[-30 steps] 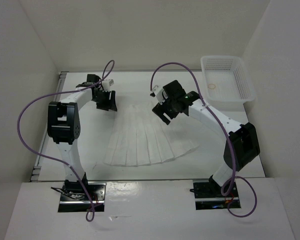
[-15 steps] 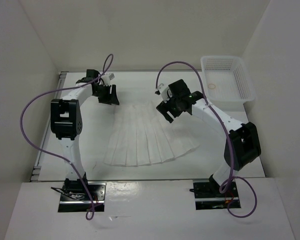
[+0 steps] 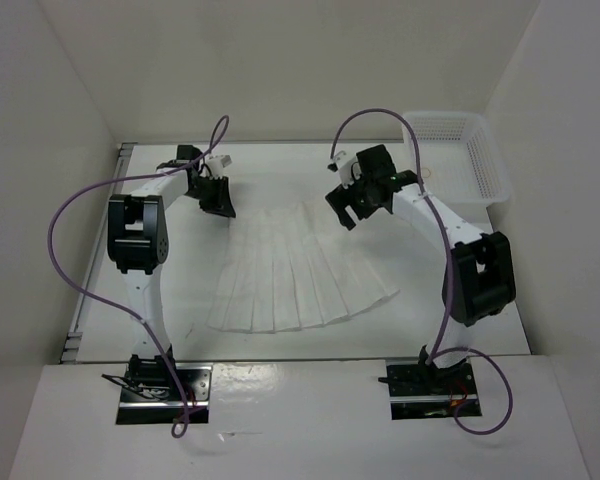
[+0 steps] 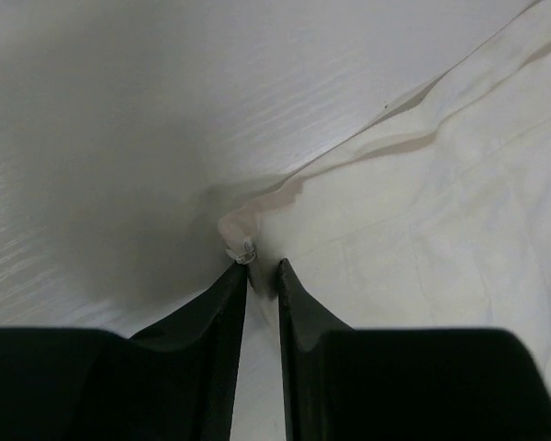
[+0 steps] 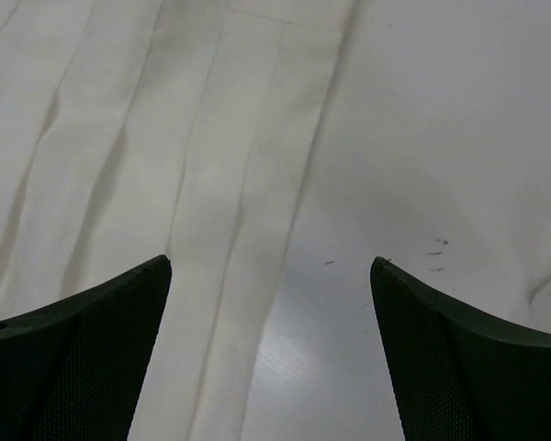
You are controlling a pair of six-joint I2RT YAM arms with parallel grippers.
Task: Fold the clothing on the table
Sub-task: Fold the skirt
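Note:
The white pleated clothing (image 3: 290, 275) lies fanned out flat on the table (image 3: 450, 310), its narrow end toward the back. My left gripper (image 3: 218, 203) is at the narrow end's left corner. In the left wrist view its jaws (image 4: 262, 268) stand close together, closing on the corner fabric (image 4: 422, 211), and a small tag sits at the left fingertip (image 4: 241, 272). My right gripper (image 3: 346, 212) hovers open over the narrow end's right edge. In the right wrist view the pleats (image 5: 165, 119) run under its left finger and bare table (image 5: 441, 138) lies under the right one.
A white mesh basket (image 3: 498, 183) stands at the back right corner with a small ring (image 3: 423, 173) inside. A metal rail (image 3: 88, 290) runs along the table's left edge. White walls close in the back and both sides.
The left jaws have closed in on the clothing's corner. The right gripper has moved back and to the right.

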